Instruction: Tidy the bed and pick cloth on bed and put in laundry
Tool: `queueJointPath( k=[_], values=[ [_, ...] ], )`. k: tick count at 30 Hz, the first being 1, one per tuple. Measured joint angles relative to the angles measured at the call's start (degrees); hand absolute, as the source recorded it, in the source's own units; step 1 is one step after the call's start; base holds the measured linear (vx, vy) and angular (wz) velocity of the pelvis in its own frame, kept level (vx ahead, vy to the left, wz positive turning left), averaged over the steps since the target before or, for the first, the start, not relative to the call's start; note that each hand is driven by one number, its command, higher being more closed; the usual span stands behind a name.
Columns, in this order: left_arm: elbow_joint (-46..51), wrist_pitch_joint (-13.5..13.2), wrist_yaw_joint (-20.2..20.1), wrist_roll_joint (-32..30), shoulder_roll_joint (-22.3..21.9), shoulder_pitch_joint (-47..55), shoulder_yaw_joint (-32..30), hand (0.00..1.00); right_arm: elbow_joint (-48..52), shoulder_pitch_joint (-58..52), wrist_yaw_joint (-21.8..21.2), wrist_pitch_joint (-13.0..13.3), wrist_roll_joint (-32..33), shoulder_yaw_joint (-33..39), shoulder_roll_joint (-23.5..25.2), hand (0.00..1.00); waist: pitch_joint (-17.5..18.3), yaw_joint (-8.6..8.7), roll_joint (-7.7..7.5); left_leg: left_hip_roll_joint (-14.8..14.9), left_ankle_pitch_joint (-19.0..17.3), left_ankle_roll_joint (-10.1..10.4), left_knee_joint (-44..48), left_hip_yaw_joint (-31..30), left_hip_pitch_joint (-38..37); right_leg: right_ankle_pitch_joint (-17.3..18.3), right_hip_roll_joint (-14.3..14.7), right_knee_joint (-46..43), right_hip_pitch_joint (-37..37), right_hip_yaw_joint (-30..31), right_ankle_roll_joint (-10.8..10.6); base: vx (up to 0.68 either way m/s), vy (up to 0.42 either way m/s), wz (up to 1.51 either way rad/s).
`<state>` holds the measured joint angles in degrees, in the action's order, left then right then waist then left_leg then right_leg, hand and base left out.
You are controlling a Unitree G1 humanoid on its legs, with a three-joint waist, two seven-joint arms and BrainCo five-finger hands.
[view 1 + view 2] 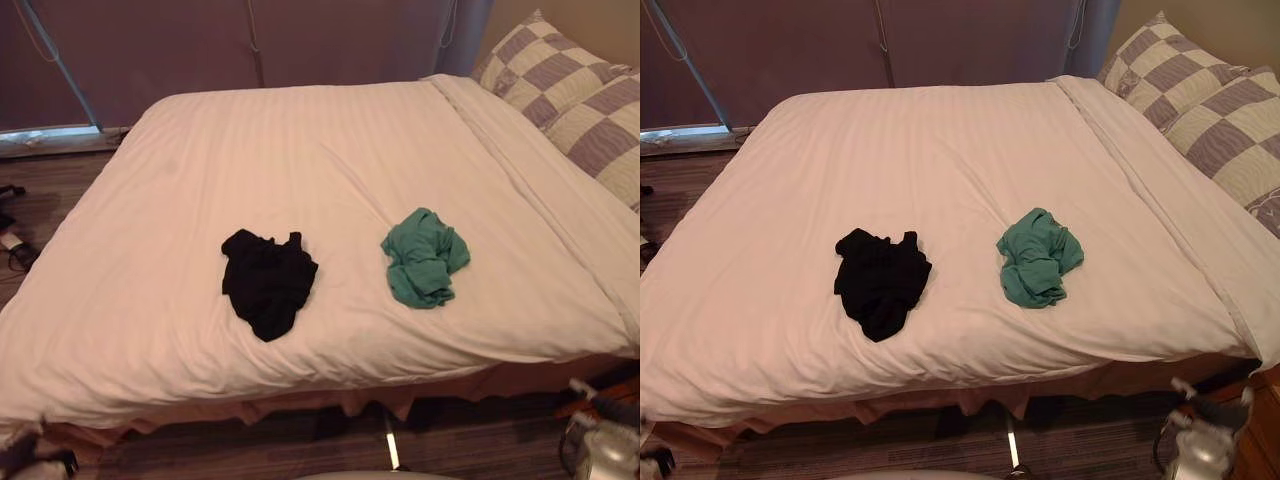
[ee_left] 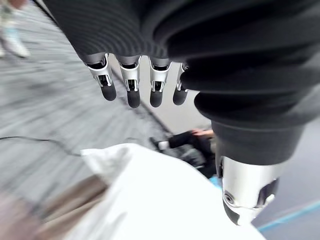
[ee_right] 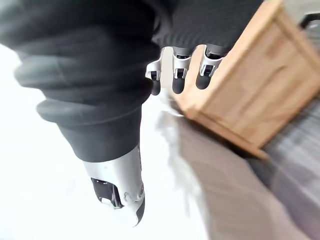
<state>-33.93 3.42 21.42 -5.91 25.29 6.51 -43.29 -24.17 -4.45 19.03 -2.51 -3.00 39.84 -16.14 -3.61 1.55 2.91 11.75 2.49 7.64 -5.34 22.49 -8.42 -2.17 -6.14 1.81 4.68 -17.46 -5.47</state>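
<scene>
Black cloth (image 1: 267, 281) is lying crumpled on bed (image 1: 250, 150), green cloth (image 1: 424, 258) at its 3 o'clock; left hand (image 2: 132, 86), right hand (image 3: 178, 76) hanging empty, fingers apart, probably pre-reach.

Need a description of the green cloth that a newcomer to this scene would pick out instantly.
The bed with a white cover has checked pillows at its far right. Two crumpled cloths lie apart on its near half. The green cloth is the right one, on the pillows' side; the black cloth lies to its left.
</scene>
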Motion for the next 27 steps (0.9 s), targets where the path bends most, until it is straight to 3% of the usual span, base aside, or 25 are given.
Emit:
queueJointPath(
  k=[2,6,11,19,23,24,27],
  values=[
    [5.7,-2.0,1.6,0.0,1.1,-3.6,3.9,0.0,0.9,1.9,0.6,0.0,-2.2,-0.4,-3.0,0.0,-0.1,-1.0,0.2,0.0,0.1,0.0,0.1,-0.5,0.5,0.1,-0.1,-0.6,-0.6,0.1,0.0,0.0,0.0,0.07],
    [12.9,-4.9,2.5,0.0,1.1,-9.2,14.2,0.0,2.3,7.7,1.3,0.2,-5.2,-5.8,-8.2,0.0,-0.6,-0.77,0.8,0.1,0.2,0.0,0.9,-1.2,2.1,0.7,-0.1,-3.0,-2.9,1.1,0.3,0.0,0.0,-0.01],
    [16.6,-6.2,2.3,-0.4,0.8,-16.4,24.3,0.0,6.8,14.7,1.0,1.3,-9.0,-14.0,-11.1,0.0,-4.4,-0.19,0.68,0.2,0.6,-0.5,2.3,-0.6,5.0,1.6,-0.6,-7.0,-7.9,3.9,0.5,-0.02,0.006,-0.09],
    [12.7,-5.9,1.0,-3.5,1.2,-31.3,34.6,0.0,7.6,26.2,0.4,2.0,-11.2,-26.0,-14.2,0.0,-12.2,0.66,0.21,-0.7,2.5,-1.8,2.8,1.6,12.3,-0.2,-1.2,-9.6,-18.3,7.4,1.0,-0.05,0.011,-0.18],
    [6.7,-3.5,-1.8,-9.6,4.6,-38.1,39.9,0.0,7.6,31.2,-0.5,2.0,-14.2,-29.6,-18.3,0.0,-16.2,1.23,-0.01,-0.7,2.6,-2.0,3.3,3.5,14.5,-2.9,-0.8,-7.3,-20.5,9.4,1.2,0.0,0.015,-0.22],
    [6.2,-3.0,-2.8,-11.7,5.4,-39.2,41.3,1.0,7.6,32.4,-0.6,2.0,-15.9,-30.5,-19.4,0.0,-16.5,1.28,-0.15,-0.8,2.7,-2.1,3.3,4.1,15.5,-3.6,-0.8,-6.6,-21.6,9.9,1.2,0.01,0.014,-0.21],
    [1.9,-2.5,-4.6,-16.5,7.4,-44.0,45.3,1.0,7.6,36.0,-0.7,2.0,-19.0,-33.6,-21.9,0.0,-18.8,1.63,-0.29,-0.8,2.8,-2.3,3.3,4.6,16.7,-5.6,-0.5,-4.6,-22.3,10.7,1.5,0.02,0.015,-0.13]
  ],
)
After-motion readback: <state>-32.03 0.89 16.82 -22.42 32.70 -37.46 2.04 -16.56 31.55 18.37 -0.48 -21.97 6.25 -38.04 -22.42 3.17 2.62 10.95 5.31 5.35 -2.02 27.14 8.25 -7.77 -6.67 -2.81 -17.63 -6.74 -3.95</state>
